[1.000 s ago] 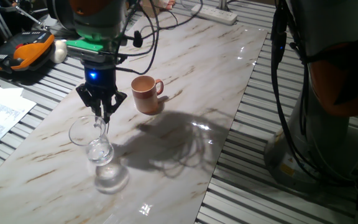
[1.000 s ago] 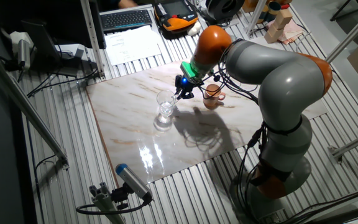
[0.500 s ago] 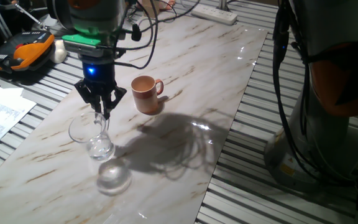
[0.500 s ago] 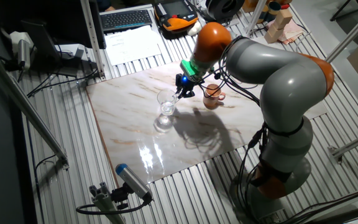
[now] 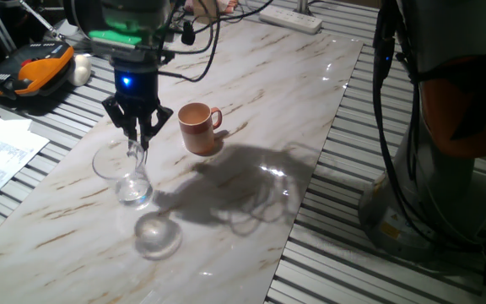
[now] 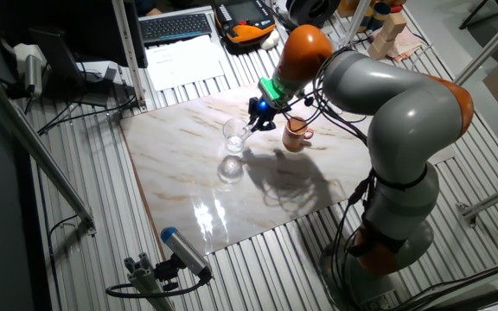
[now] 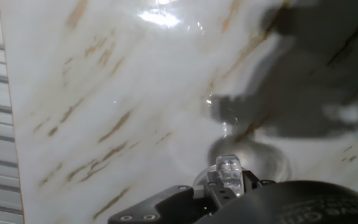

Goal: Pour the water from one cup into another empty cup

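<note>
Rising since a second ago: gripper point(image 5: 139, 140) clenched on transparent glass mug's point(image 5: 125, 176) handle, now clear of marble table point(image 5: 251, 127); carry toward terracotta-brown ceramic mug point(image 5: 197, 128) likely next.

Glass mug point(image 5: 123, 173) off the table point(image 5: 251, 127), under fingers point(image 5: 139, 139); brown mug point(image 5: 197, 127) just beside, on table.
</note>
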Controlling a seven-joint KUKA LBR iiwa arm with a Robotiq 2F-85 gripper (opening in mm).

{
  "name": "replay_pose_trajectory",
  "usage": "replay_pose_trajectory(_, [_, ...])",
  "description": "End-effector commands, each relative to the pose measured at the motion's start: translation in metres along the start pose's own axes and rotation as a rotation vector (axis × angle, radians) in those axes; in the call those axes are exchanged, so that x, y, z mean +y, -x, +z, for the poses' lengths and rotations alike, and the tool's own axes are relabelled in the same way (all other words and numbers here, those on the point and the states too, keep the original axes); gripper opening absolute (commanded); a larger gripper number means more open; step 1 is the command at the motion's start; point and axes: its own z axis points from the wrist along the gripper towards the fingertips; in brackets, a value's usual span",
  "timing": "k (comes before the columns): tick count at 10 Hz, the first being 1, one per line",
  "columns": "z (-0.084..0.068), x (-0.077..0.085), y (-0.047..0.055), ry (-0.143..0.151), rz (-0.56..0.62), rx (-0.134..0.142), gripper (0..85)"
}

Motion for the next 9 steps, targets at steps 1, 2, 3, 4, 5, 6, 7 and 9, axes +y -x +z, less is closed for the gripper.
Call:
replay_pose_trajectory(1, [-0.003, 0.000, 0.000, -0.011, -0.006, -0.004, 0.0])
replay_pose_trajectory(2, [-0.005, 0.000, 0.000, -0.019, -0.010, -0.012, 0.0])
replay_pose_trajectory(3, [-0.009, 0.000, 0.001, -0.021, -0.014, -0.010, 0.0])
replay_pose_trajectory(4, [-0.015, 0.000, 0.003, -0.023, -0.021, -0.007, 0.0])
replay_pose_trajectory(5, [-0.021, 0.000, 0.004, -0.026, -0.026, -0.007, 0.0])
replay_pose_trajectory(6, [-0.026, 0.000, 0.006, -0.035, -0.033, -0.010, 0.0])
replay_pose_trajectory(7, [-0.028, 0.000, 0.008, -0.043, -0.038, -0.021, 0.0])
replay_pose_trajectory(9, [-0.030, -0.002, 0.011, -0.050, -0.035, -0.050, 0.0])
